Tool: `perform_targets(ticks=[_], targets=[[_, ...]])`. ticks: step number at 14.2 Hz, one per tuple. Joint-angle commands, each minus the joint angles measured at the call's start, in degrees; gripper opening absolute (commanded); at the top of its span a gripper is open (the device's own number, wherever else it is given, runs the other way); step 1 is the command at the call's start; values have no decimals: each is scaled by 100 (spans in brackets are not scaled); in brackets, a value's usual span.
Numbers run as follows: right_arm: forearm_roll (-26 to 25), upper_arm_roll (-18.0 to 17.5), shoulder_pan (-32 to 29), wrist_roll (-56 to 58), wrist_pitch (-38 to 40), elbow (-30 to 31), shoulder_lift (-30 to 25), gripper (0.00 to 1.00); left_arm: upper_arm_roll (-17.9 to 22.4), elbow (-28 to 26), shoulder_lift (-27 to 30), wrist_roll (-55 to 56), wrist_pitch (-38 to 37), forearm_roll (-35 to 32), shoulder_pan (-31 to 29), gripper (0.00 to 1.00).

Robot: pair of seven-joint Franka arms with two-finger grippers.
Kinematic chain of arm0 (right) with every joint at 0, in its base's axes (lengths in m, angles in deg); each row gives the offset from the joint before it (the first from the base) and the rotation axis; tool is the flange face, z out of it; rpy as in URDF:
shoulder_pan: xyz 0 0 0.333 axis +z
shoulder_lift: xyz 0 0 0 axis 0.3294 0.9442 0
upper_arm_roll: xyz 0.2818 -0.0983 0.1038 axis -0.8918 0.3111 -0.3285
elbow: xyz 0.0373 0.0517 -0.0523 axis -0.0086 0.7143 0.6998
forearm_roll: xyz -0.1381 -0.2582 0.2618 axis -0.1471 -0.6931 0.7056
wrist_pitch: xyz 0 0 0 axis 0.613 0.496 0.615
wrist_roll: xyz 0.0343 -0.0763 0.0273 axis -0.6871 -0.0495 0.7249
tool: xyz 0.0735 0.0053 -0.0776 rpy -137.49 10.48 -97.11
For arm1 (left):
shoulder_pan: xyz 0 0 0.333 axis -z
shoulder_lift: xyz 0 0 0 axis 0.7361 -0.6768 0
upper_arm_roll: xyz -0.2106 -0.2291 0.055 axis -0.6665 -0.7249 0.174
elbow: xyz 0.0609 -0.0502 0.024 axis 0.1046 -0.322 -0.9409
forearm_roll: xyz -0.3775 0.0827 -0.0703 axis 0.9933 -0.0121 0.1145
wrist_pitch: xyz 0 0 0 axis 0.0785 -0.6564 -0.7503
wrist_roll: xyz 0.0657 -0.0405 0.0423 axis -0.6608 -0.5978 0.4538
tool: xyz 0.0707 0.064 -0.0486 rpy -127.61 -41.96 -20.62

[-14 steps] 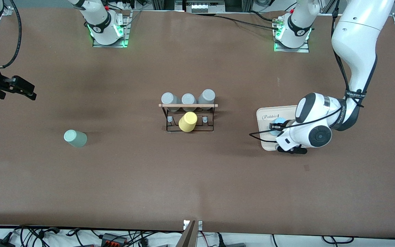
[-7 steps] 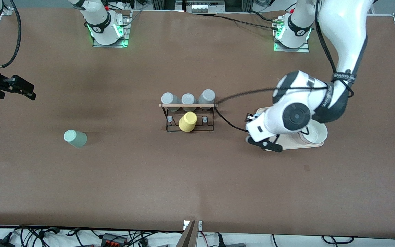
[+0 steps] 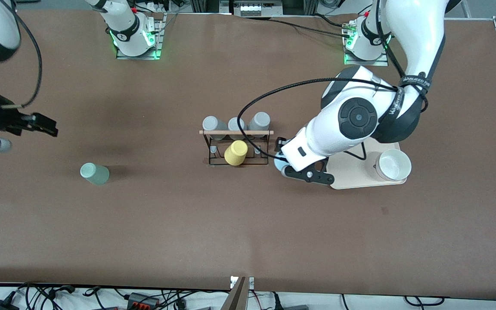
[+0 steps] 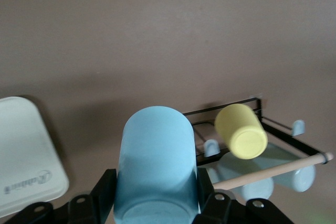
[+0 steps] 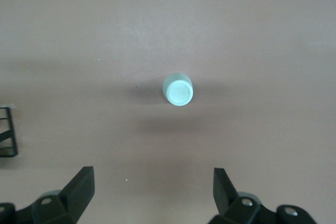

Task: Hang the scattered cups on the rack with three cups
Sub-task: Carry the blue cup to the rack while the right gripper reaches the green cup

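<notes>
Open surface (image 3: 187, 224) is lying all around the mint cup (image 3: 94, 174); on the rack (image 3: 236, 147), the yellow cup (image 3: 235, 153) is blocking its middle.

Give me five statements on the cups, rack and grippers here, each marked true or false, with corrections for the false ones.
1. The left gripper is shut on the light blue cup. True.
2. The mint-green cup hangs on the rack. False: it sits on the table toward the right arm's end.
3. A yellow cup is on the rack. True.
4. The right gripper holds a cup. False: it is open and empty over the table.
5. The white bowl sits on the cream tray. True.
</notes>
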Motion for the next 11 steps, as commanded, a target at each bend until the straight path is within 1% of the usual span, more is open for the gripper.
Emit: perform_targets(ticks=[1,2,4,6,7,9,11], targets=[[-72,-6,-128,72,-103,-74,559,100,31,340,-423,436,145,150,339,1],[-72,-6,-137,90,-252,-39,708,100,39,340,-476,455,145,150,401,1],[-81,-6,-137,133,-795,207,955,100,66,331,-538,437,145,141,507,1],[-90,-6,-198,414,-1323,444,1192,100,66,313,-608,411,145,124,568,1],[-90,-6,-242,424,-1586,593,1263,100,75,296,-626,402,136,80,568,1],[-90,-6,-304,485,-2175,988,1360,100,83,77,-661,402,206,62,621,1],[-90,-6,-322,590,-2703,1384,1422,100,101,58,-723,384,364,45,700,1]])
